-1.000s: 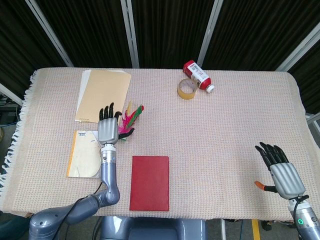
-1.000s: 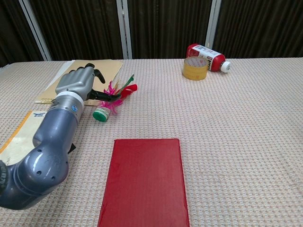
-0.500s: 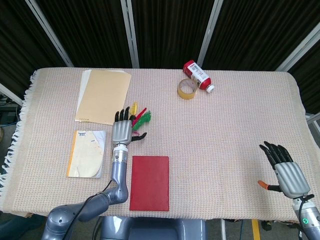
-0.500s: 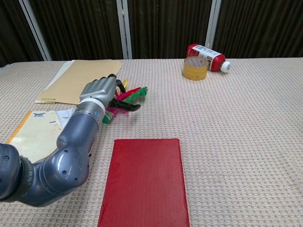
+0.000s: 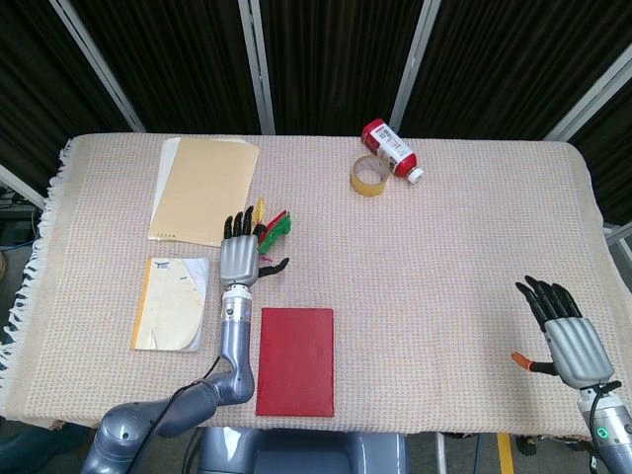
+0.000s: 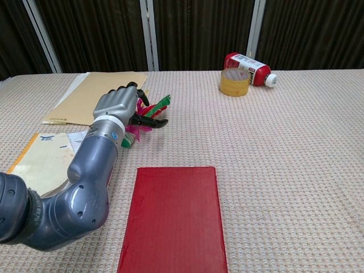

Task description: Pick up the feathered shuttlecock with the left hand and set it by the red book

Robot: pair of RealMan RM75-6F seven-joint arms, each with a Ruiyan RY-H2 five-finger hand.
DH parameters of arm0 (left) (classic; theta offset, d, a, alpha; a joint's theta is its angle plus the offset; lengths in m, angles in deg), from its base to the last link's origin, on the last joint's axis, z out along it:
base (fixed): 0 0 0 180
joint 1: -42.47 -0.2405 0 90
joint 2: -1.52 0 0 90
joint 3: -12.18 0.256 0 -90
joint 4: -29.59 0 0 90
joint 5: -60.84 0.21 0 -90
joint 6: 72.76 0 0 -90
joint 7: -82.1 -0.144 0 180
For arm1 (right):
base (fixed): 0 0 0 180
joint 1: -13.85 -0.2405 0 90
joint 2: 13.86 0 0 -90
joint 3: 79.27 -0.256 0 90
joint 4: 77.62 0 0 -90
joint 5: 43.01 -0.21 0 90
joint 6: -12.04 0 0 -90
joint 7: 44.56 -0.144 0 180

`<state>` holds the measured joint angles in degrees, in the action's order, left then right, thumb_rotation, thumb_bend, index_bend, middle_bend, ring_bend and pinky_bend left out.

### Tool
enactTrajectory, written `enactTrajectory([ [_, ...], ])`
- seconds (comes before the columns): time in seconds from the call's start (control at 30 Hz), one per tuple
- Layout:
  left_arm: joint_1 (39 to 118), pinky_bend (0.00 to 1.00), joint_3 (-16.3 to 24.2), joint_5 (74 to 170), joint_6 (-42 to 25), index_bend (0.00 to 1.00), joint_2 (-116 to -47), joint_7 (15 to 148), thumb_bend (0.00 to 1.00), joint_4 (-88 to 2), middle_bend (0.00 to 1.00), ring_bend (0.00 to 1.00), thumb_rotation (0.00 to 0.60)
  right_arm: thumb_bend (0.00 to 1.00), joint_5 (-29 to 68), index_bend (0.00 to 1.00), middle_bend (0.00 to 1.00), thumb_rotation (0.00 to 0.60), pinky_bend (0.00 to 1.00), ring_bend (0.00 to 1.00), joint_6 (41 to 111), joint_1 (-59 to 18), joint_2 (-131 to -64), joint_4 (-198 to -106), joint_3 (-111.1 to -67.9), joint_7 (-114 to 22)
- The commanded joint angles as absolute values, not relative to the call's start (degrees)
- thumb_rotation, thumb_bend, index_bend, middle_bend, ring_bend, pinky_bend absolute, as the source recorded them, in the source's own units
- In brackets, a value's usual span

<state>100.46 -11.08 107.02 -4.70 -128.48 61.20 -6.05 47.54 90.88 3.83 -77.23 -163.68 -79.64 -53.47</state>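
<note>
Head view: on the cloth-covered table (image 5: 444,296), the left robot hand (image 5: 238,260) hovers just beyond the far edge of the red book (image 5: 295,360), open beside the feathered shuttlecock (image 5: 271,226), whose red, green and yellow feathers fan out past the fingertips. The right robot hand (image 5: 568,338) sits open and empty near the table's right corner, well apart.

Chest view: the left robot hand (image 6: 116,106) is open beside the feathered shuttlecock (image 6: 152,110), which rests on the table, between a tan folder (image 6: 96,94) and the red book (image 6: 174,219). The reaching step appears under way; next, the shuttlecock needs grasping.
</note>
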Motion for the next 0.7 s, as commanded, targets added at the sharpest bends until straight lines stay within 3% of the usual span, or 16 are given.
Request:
enactTrajectory([
  [0.03,99.34,0.0,-11.54,108.44,-2.96,0.29,-128.12,60.98,0.13,-7.23,0.0,0.0,0.36,0.1,47.38,0.0,0.0,0.6,0.0,0.0,90.51,3.67,-77.5,-163.64,-79.64,-53.09],
  [0.43,91.22,0.0,-11.5,110.86,2.29,0.31,-122.16,56.48,0.13,-20.11,0.0,0.0,0.362,0.1,48.19,0.0,0.0,0.6,0.0,0.0,90.46,3.55,-78.33,-163.84,-79.17,-51.17],
  [0.7,90.87,0.0,-12.72,110.12,-2.13,0.3,-123.42,55.92,0.11,-15.88,0.0,0.0,0.36,0.1,48.65,0.0,0.0,0.6,0.0,0.0,90.86,3.61,-77.95,-164.19,-78.98,-51.94],
])
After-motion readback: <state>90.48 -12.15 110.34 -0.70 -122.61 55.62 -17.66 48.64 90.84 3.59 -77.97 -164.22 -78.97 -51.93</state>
